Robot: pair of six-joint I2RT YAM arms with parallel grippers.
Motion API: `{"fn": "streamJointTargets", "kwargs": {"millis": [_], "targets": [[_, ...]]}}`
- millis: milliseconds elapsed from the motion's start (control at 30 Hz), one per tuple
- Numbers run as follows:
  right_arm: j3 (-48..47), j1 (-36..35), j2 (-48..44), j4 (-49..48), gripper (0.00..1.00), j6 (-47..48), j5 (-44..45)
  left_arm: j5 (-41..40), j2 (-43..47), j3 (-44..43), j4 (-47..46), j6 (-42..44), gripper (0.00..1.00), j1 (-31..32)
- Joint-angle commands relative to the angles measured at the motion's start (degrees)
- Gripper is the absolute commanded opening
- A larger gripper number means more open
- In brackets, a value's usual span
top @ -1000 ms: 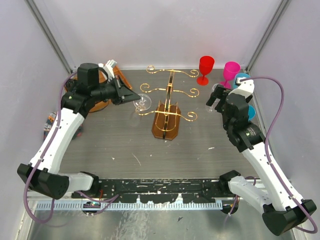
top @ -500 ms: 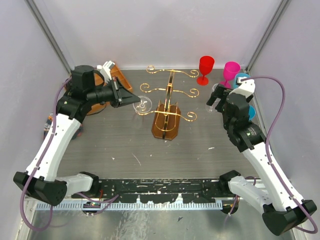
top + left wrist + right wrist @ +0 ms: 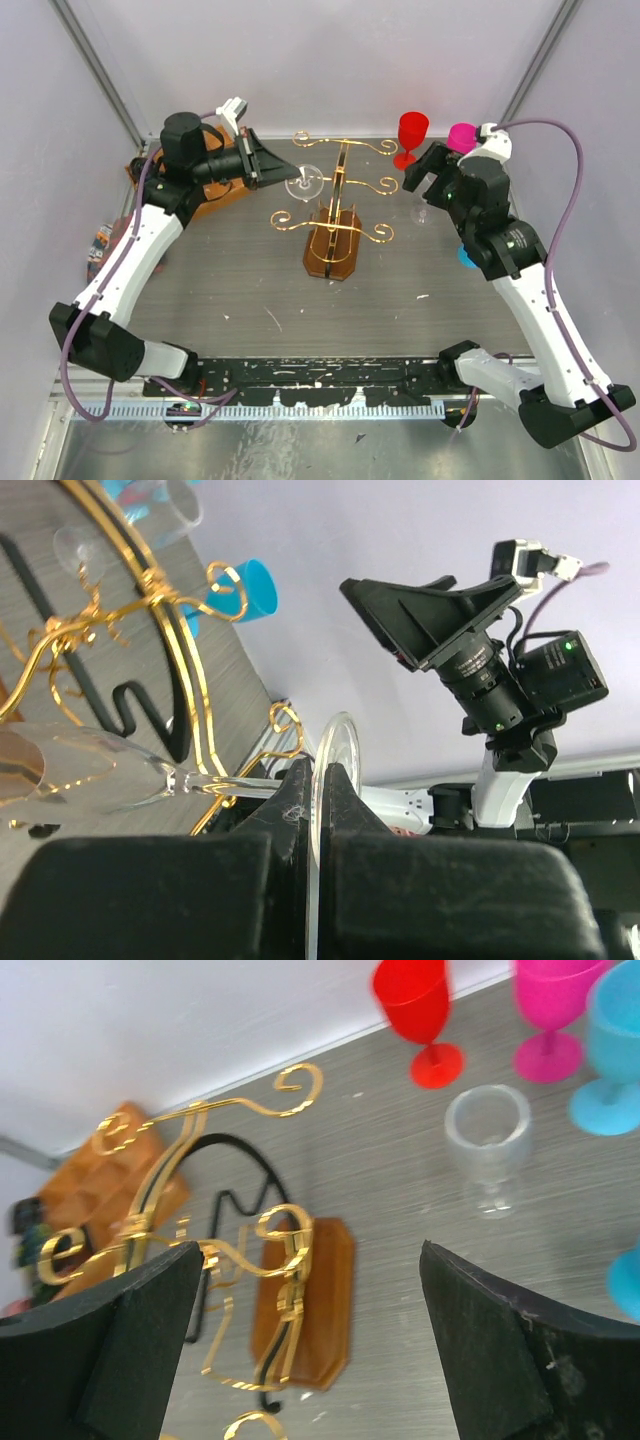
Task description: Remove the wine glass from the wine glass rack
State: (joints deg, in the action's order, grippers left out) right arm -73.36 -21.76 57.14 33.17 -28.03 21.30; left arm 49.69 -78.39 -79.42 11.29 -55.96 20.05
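**Q:** Left arm, what do I log?

**A:** I see the left fingers (image 3: pixel 292 815) pressed shut on the round foot of the clear stemmed wine glass (image 3: pixel 305 183). The foot disc lies roughly flat between the pads. The glass hangs upside down, bowl pointing down, beside the gold wire wine glass rack with scrolled arms on an amber-brown oblong base (image 3: pixel 337 215).

**Q:** Is the glass off the rack?

**A:** I cannot tell. Its stem runs down by the middle left scroll arm and passes right beside the curled wire end. Contact with the wire is not clear from either view.

**Q:** Right arm?

**A:** The right fingers (image 3: pixel 135 1345) are spread wide with nothing between them. They hang above the grey wood-grain bench (image 3: pixel 230 270) on the rack's right side and are apart from it.

**Q:** Other items?

**A:** A red plastic goblet (image 3: pixel 418 1005), a pink goblet (image 3: pixel 553 995) and a blue goblet (image 3: pixel 618 1045) stand upright along the back right. A clear short-stemmed glass (image 3: pixel 487 1135) stands just in front of them. An orange-brown compartmented tray (image 3: pixel 92 1175) sits at the back left, behind the left arm.
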Motion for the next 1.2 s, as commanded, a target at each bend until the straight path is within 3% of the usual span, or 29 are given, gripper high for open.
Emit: {"fn": "streamJointTargets", "kwargs": {"millis": [0, 267, 600, 833, 1167], "targets": [[-7.91, -0.22, 2.18, 3.29, 0.96, -8.63, -13.22, 5.54, 0.05, -7.30, -8.38, 0.44, 0.00, 0.14], [-13.26, -0.26, 10.32, 3.30, 1.00, -22.57, -36.31, 10.47, 3.35, -12.37, -7.83, 5.20, 0.00, 0.07], [-7.71, -0.87, 16.35, -17.02, 1.00, -49.24, -55.91, 18.42, 5.18, -10.58, -15.09, 6.13, 0.00, 0.09], [-5.43, -5.06, 19.70, -30.16, 1.00, -64.38, -60.17, 20.31, 6.93, -9.34, -19.13, 9.92, 0.00, 0.07], [-5.81, -7.26, 22.18, -35.05, 0.95, -72.76, -58.04, 20.25, 4.74, -14.56, -8.49, 25.07, 0.00, 0.00]]}}
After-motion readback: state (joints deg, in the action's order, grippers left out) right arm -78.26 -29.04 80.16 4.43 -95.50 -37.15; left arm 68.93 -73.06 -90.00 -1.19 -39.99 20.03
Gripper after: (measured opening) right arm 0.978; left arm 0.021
